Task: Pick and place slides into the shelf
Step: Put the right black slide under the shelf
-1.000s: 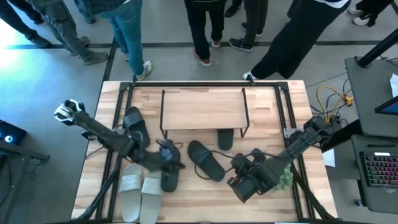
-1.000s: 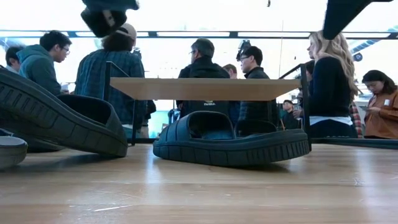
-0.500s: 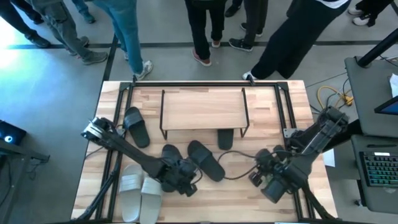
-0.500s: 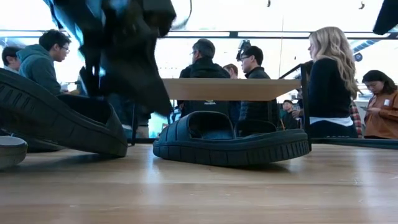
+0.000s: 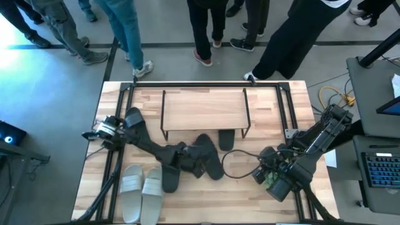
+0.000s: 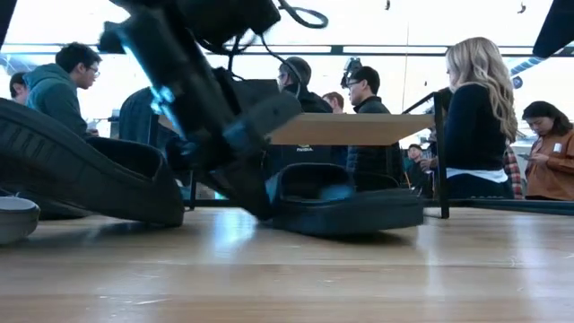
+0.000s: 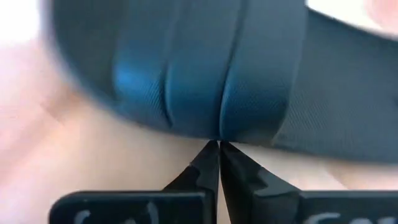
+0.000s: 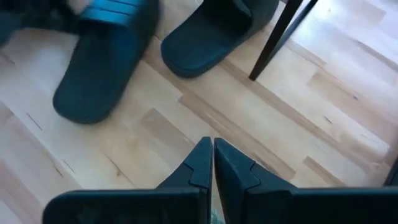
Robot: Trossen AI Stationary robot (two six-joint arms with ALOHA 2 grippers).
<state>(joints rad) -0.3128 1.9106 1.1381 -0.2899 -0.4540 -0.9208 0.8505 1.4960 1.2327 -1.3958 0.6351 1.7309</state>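
At the centre of the table [image 5: 262, 125], just in front of the shelf [image 5: 204, 110], we find the left gripper [image 5: 195, 164] lying against a black slide [image 5: 209, 157]. Its fingers are pressed together, and in the left wrist view their tips meet the slide's finely textured rubber strap [image 7: 205, 81] without pinching it. The shelf is a flat light-wood board on thin black wire legs; one black slide [image 5: 225, 139] sits under its right end. Another black slide [image 5: 135, 125] lies to the shelf's left, a fourth [image 5: 171, 177] nearer the front, beside two pale ribbed slides [image 5: 142, 194] at the near-left.

The right gripper [image 5: 279, 185] hovers at the near-right, fingers shut and holding nothing; its wrist view shows bare planks ahead, two black slides and a shelf leg [image 8: 281, 34].

Only the low view shows the thick treaded sole [image 6: 81, 179] of a slide at left; people [image 6: 480, 117] stand beyond the table.
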